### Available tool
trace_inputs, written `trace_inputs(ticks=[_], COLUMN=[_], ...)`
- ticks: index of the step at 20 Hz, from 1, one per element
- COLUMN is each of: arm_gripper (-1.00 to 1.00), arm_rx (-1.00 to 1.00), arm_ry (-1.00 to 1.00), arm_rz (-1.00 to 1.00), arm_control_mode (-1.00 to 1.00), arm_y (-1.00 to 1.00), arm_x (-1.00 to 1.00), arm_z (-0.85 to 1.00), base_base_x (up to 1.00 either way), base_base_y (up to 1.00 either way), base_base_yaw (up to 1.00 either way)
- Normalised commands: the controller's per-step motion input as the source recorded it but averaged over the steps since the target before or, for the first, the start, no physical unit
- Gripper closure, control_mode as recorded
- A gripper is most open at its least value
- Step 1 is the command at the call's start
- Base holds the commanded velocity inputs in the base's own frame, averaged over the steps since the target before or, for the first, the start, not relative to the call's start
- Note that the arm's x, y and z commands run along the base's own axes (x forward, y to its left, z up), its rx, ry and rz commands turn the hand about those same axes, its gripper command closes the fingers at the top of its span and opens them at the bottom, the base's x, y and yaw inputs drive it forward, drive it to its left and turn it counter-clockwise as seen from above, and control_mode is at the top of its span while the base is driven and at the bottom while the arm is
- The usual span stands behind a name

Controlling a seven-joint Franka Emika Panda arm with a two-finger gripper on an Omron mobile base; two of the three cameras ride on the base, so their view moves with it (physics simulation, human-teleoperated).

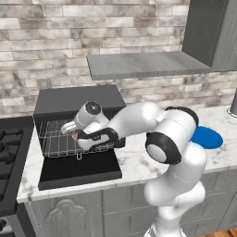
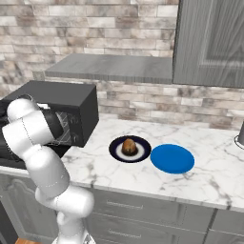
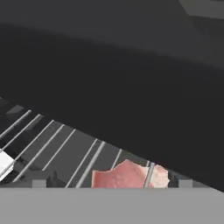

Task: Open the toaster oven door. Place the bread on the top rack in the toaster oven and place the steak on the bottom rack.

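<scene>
Marble counter [image 1: 139,162], brick wall behind. Toaster oven door [image 1: 78,172] dropped flat, long axis across counter front. Gripper [image 1: 74,137] spread wide above steak [image 3: 129,176] on wire rack [image 1: 62,143].

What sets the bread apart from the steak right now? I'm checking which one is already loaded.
The bread is a round brown lump; the steak is a flat pink slab. The bread sits on a dark plate out on the counter, while the steak lies on a wire rack inside the toaster oven. The open gripper holds neither.
</scene>
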Motion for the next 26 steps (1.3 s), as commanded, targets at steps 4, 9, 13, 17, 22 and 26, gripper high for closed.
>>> trace_inputs(ticks=[4,9,13,17,22,26], arm_gripper=[-1.0,-1.0,-1.0,-1.0,-1.0,-1.0], arm_rx=[-0.33,-0.33,-0.32,-0.3,-0.05,0.04], arm_ry=[0.29,0.17,0.11,0.06,-0.32,-0.53], arm_rz=[-0.07,-0.06,-0.06,-0.06,-0.17,-0.38], arm_control_mode=[-1.0,-1.0,-1.0,-1.0,-1.0,-1.0], arm_y=[0.76,0.66,0.54,0.39,0.06,-0.23], arm_x=[-1.0,-1.0,-1.0,-1.0,-1.0,-0.57], arm_z=[-0.64,-0.65,-0.63,-0.53,0.44,0.29], base_base_x=[0.0,0.0,0.0,0.0,0.0,0.0], base_base_y=[0.0,0.0,0.0,0.0,0.0,0.0], base_base_yaw=[0.0,0.0,0.0,0.0,0.0,0.0])
